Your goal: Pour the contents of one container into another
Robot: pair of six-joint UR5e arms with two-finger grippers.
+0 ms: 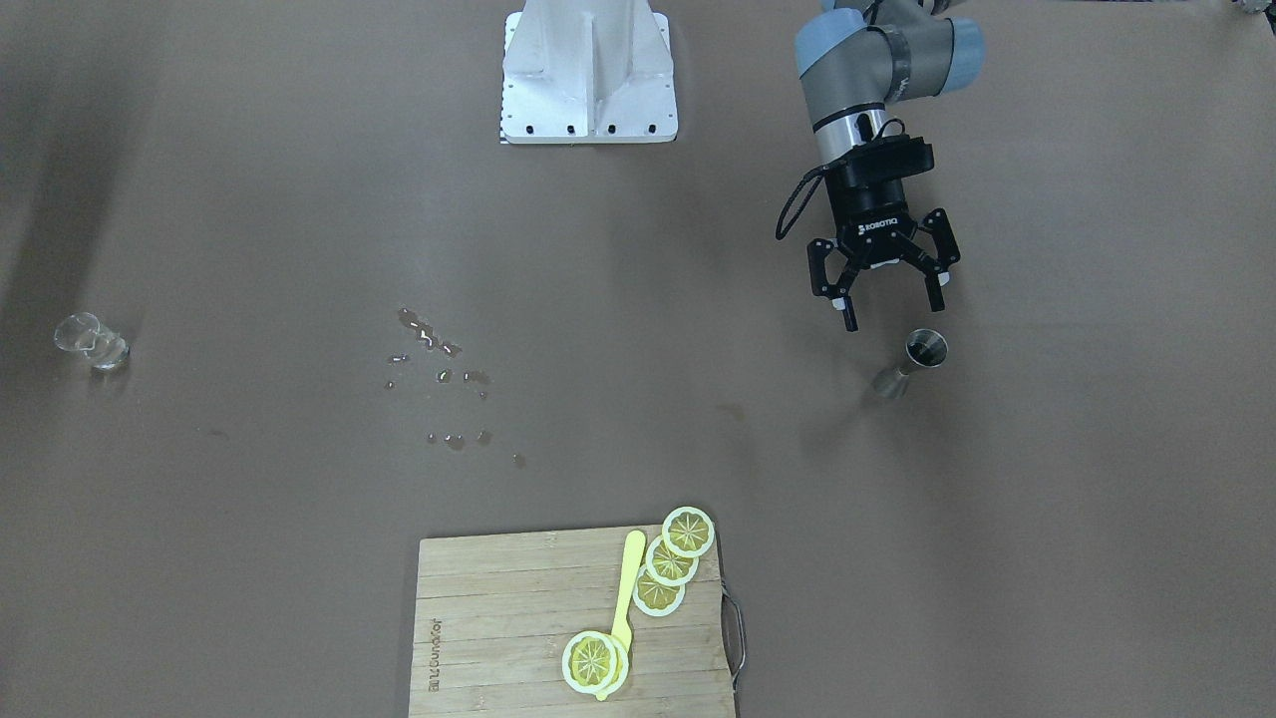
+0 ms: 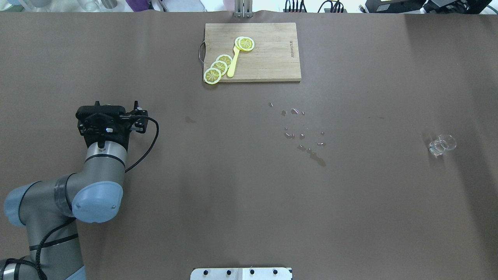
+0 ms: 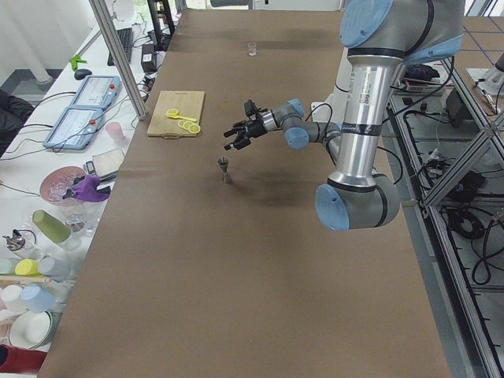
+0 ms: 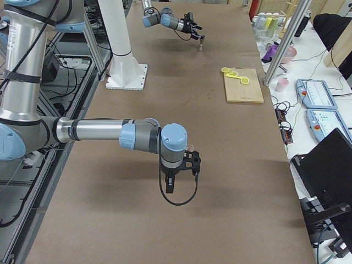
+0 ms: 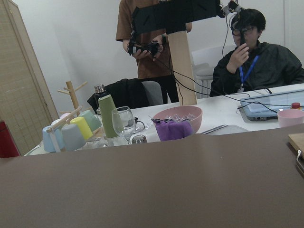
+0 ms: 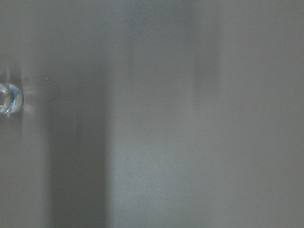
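A small steel jigger (image 1: 913,363) stands upright on the brown table (image 1: 1097,449). My left gripper (image 1: 893,312) hangs just above it on the robot's side, open and empty, with the fingers spread. The exterior left view shows the same gap between the left gripper (image 3: 235,140) and the jigger (image 3: 224,168). A small clear glass (image 1: 90,340) stands far off on the table's other side, also at the left edge of the right wrist view as a clear glass (image 6: 9,99). My right gripper (image 4: 186,164) points down over bare table; I cannot tell whether it is open or shut.
Drops of spilled water (image 1: 439,371) lie mid-table. A wooden cutting board (image 1: 498,638) with lemon slices (image 1: 670,563) and a yellow utensil sits at the operators' edge. The robot's white base (image 1: 588,75) is opposite. People and cups are beyond the table's end (image 5: 109,128).
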